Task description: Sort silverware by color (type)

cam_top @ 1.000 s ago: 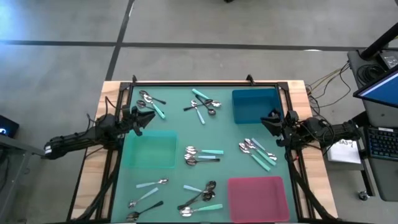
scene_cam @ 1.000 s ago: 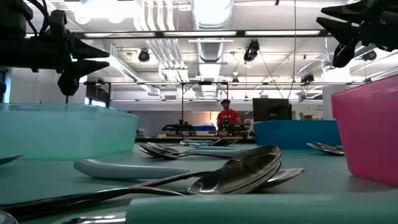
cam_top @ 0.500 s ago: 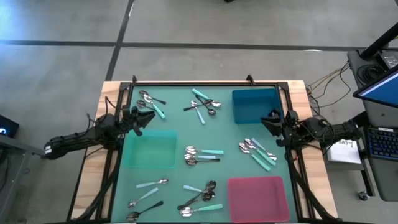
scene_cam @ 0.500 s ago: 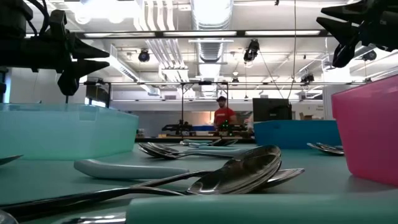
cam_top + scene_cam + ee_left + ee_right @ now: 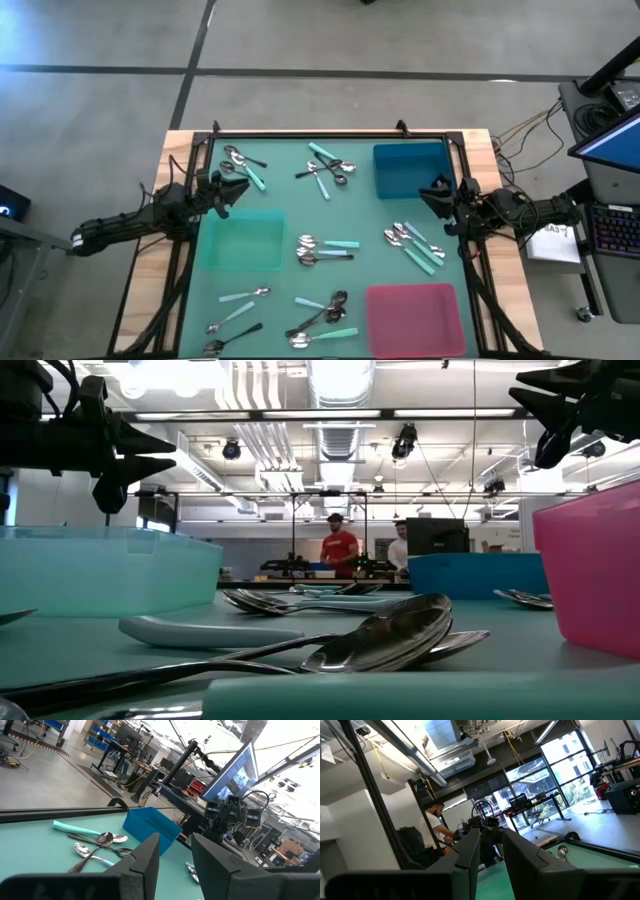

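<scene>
Fig.: sorting not yet begun—small shiny-bowled silverware spoons [image 5: 326, 249] w/ teal, pale-blue or dark handles lie scattered on green worktop [image 5: 292, 203], trays empty; left hand [image 5: 222, 187] & right hand [image 5: 434, 191] hover slightly parted, holding nothing; next we judge: descend onto one spoon.

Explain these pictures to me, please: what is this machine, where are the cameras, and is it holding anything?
Two robot arms work at a green table. One camera looks straight down, one sits at table height, and one rides on each wrist. The left gripper and right gripper hover at opposite sides, each with a gap between its fingers and nothing held. Small spoons lie scattered in clusters among three trays: a teal tray, a blue tray and a pink tray. People stand far behind.
</scene>
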`<control>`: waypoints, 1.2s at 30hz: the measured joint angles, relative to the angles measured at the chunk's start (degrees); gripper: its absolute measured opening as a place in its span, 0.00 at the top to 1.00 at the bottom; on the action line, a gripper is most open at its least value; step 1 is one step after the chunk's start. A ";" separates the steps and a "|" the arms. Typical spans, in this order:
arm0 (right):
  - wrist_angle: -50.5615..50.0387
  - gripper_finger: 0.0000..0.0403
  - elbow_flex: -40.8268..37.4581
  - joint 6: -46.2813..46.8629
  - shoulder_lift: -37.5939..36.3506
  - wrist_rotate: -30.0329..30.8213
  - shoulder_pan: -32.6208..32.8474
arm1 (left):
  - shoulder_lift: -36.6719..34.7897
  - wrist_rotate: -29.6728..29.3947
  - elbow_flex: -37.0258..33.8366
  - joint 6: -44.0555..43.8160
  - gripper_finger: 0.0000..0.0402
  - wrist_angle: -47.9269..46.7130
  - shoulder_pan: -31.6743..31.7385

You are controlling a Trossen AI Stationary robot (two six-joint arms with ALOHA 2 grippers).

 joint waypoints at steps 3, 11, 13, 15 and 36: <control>0.00 0.82 0.02 -0.01 0.00 -0.02 0.00 | 0.00 -0.01 0.02 0.00 0.76 0.01 -0.02; 0.00 0.80 0.01 -0.01 0.00 -0.01 -0.01 | 0.00 -0.01 0.02 -0.01 0.76 0.00 -0.01; 0.00 0.80 0.00 0.00 0.00 -0.01 0.00 | 0.00 -0.01 0.01 -0.01 0.76 0.00 -0.02; 0.00 0.81 0.02 0.00 0.00 0.00 0.00 | 0.00 0.01 0.02 -0.02 0.76 0.01 0.00; 0.00 0.80 0.01 -0.01 0.00 -0.01 -0.01 | 0.00 -0.01 0.02 -0.02 0.76 0.01 -0.02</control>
